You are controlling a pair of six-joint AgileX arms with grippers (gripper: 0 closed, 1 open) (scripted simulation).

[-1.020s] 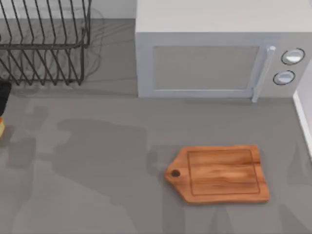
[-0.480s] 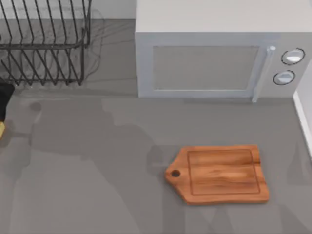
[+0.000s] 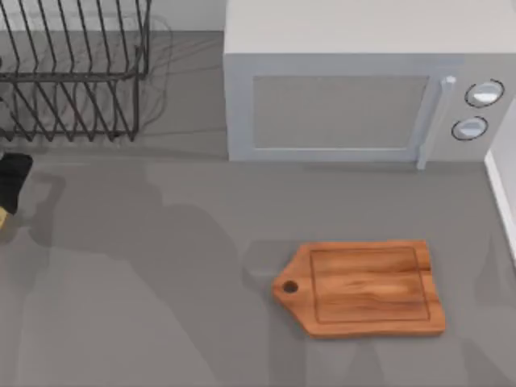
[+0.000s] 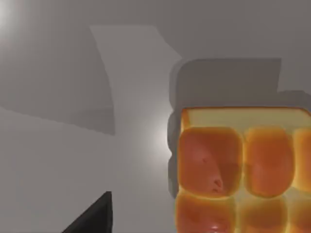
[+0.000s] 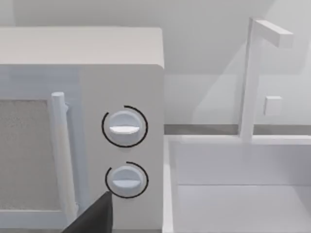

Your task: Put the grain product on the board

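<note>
You are looking down at a grey table [image 3: 161, 322] where the board [image 3: 367, 286] is lying flat towards the right, its handle end with the round hole pointing left and its top bare. Behind it the white microwave [image 3: 355, 97] is standing with its door shut, and the black wire dish rack [image 3: 72, 72] is sitting at the back left corner. Nothing is lying on the open stretch of table between the left edge and the board. Your left gripper [image 3: 14, 181] is hanging at the far left edge of the table, just in front of the dish rack and well apart from the board. The grain product [image 4: 243, 170] is sitting right beside it, and a thin yellow sliver of it is peeking out at the table's left edge in the top view. In the left wrist view its glazed, bumpy top is facing the camera and throwing a shadow on the table. You cannot tell whether the left gripper is clamping the grain product or standing open. Your right gripper [image 5: 92, 217] is waiting off to the right, facing the microwave's two round knobs [image 5: 124, 126], its door handle [image 5: 60, 155] and the white sink [image 5: 233, 194] with its faucet [image 5: 252, 77]. Its state cannot be told either.
</note>
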